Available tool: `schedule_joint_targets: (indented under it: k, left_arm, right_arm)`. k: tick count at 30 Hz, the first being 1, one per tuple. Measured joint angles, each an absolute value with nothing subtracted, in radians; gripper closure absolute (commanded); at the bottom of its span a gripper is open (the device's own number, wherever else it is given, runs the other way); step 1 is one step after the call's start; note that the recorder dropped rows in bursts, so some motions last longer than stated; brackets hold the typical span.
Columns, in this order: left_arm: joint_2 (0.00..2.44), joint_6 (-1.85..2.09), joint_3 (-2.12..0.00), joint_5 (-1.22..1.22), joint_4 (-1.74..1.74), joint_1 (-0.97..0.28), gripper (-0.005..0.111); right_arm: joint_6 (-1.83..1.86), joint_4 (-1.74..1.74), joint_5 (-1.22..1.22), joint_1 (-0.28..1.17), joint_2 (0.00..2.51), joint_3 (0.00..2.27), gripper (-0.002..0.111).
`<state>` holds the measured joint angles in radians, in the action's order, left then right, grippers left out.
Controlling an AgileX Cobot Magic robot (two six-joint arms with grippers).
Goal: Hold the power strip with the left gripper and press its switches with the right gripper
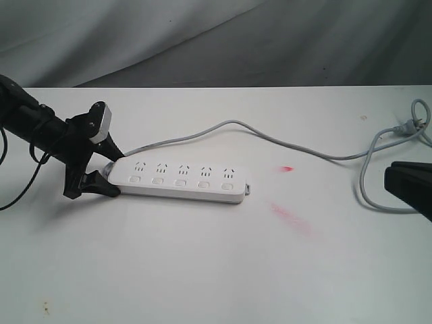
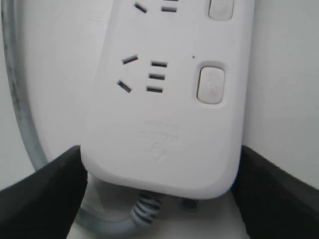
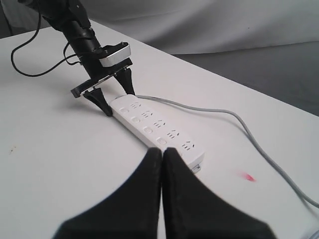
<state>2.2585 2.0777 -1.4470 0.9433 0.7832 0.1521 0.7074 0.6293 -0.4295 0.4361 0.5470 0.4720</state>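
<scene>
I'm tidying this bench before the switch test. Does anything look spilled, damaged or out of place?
Two reddish marks stain the white table just past the cordless end of the power strip: a small bright red spot and a longer, fainter pink smear. They look like residue. The strip itself looks intact.

Bright, even light; faint shadow edging the power strip [image 1: 177, 182]; close-up soft.

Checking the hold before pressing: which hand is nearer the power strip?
Left. The left hand clasps the power strip at its cord end; the right hand, shut, sits well beyond the other end.
</scene>
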Motion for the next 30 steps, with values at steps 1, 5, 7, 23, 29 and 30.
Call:
schedule_joint_targets:
  k: [1,5,7,23,29,30]
  left_arm:
    - [2.258,2.078,-1.447,0.943,0.783,0.152,0.041]
    - [2.258,2.078,-1.447,0.943,0.783,0.152,0.041]
    - [2.258,2.078,-1.447,0.943,0.783,0.152,0.041]
    - [2.258,2.078,-1.447,0.943,0.783,0.152,0.041]
    - [2.258,2.078,-1.447,0.943,0.783,0.152,0.041]
    - [2.258,2.078,-1.447,0.943,0.783,0.152,0.041]
  right_arm:
    - [0.707,0.629,-0.430,0.436,0.547,0.472,0.108]
    - [0.707,0.629,-0.430,0.436,0.547,0.472,0.108]
    - [0.707,0.629,-0.425,0.422,0.531,0.470,0.108]
    - [0.705,0.607,-0.491,-0.174,0.170,0.468,0.108]
    - [0.703,0.607,-0.510,-0.212,0.162,0.468,0.108]
    - [0.703,0.607,-0.510,-0.212,0.162,0.468,0.108]
